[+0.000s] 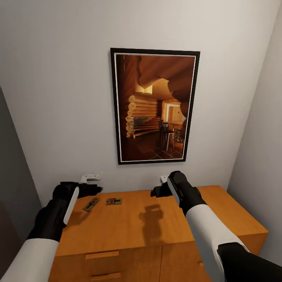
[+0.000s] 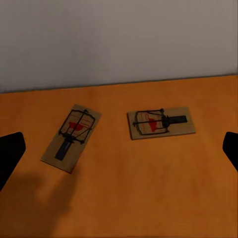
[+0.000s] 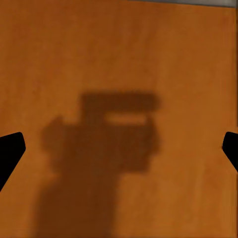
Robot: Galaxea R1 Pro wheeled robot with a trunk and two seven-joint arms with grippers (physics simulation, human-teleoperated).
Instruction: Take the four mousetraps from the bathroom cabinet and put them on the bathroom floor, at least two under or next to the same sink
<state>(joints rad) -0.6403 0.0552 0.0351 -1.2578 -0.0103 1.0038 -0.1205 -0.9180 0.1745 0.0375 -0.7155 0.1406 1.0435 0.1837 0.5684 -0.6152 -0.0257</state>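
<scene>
Orange-brown cabinet (image 1: 156, 227) top carries two mousetraps (image 2: 161, 123) near the wall. Left pincer (image 2: 119, 148) hovers released above them; right pincer (image 3: 119, 148) likewise released. Descend squarely over one board, then clench.

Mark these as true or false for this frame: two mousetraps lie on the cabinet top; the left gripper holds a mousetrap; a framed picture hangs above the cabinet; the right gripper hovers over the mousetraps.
1. Two mousetraps lie on the cabinet top. True.
2. The left gripper holds a mousetrap. False: it is open, empty, above them.
3. A framed picture hangs above the cabinet. True.
4. The right gripper hovers over the mousetraps. False: bare wood lies beneath it.
</scene>
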